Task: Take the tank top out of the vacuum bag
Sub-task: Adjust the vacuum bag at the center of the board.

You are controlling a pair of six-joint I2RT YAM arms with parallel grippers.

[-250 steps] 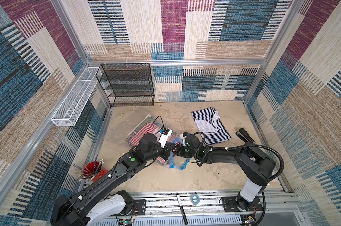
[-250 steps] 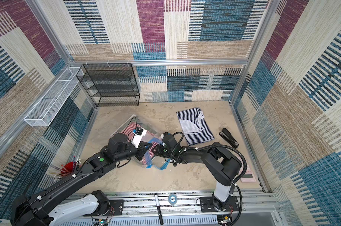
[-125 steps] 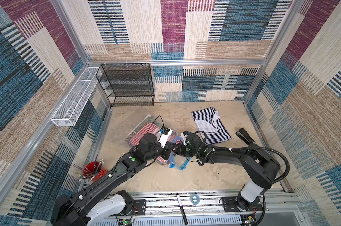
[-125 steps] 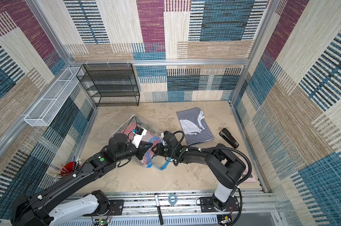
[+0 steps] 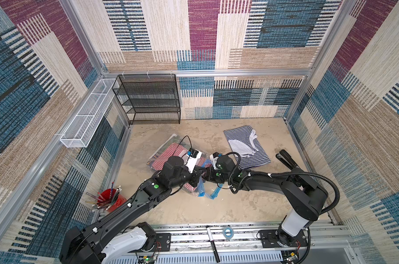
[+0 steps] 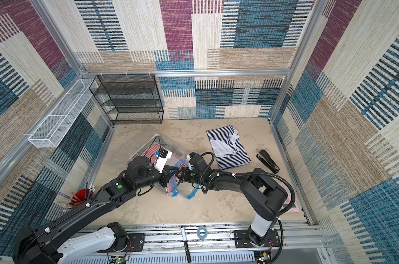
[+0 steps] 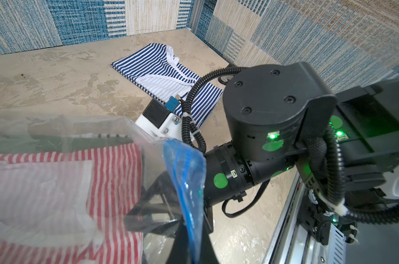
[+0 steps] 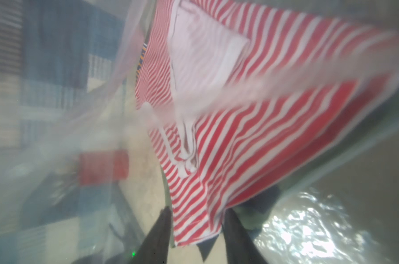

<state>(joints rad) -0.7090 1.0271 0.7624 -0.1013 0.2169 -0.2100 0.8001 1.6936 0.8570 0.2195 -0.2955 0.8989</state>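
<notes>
— Where was the tank top [image 8: 251, 137]?
— Red-and-white striped knit, inside the crinkly clear vacuum bag [image 7: 79, 130] on the tabletop [image 5: 217, 205]. Its hem lay between the partly spread fingers of the right claw [image 8: 198, 209]; whether they gripped it, I couldn't tell.
— And the left claw [image 5: 199, 174]?
— Clamped on the bag's blue zip strip [image 7: 184, 169], just beside the right.

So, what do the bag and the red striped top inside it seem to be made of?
The bag looks like thin clear plastic film: glossy, crinkled, see-through. The red striped top looks like soft matte knit fabric, perhaps cotton: it folds limply.
</notes>
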